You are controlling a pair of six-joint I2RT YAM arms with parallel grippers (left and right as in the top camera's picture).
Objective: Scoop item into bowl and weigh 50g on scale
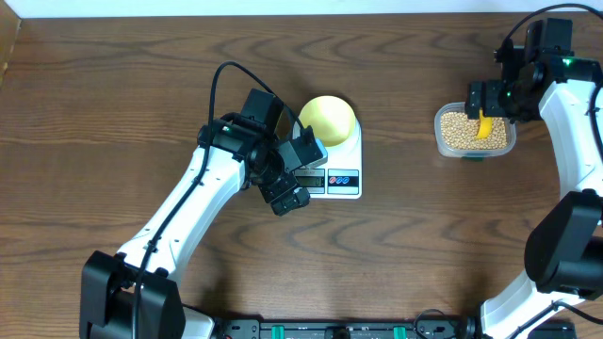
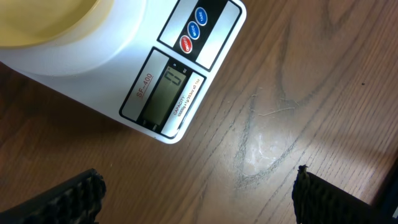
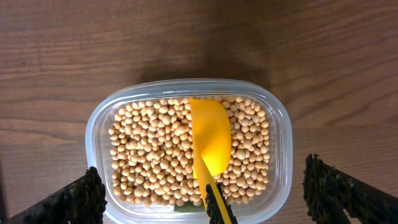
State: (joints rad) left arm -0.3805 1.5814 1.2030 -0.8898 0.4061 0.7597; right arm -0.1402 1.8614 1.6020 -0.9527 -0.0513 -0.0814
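- bowl (image 1: 327, 119) sits empty on scale's (image 1: 345, 158) back half, display left readable.
- left jaws wide open, empty, at scale's front-left; prob. watching readout.
- beans (image 3: 155, 149) in clear tub (image 3: 281, 134) well right of scale, yellow scoop (image 3: 210, 134) lying in them.
- right jaws wide open, empty, over tub, either side of scoop handle, prob. for pickup.
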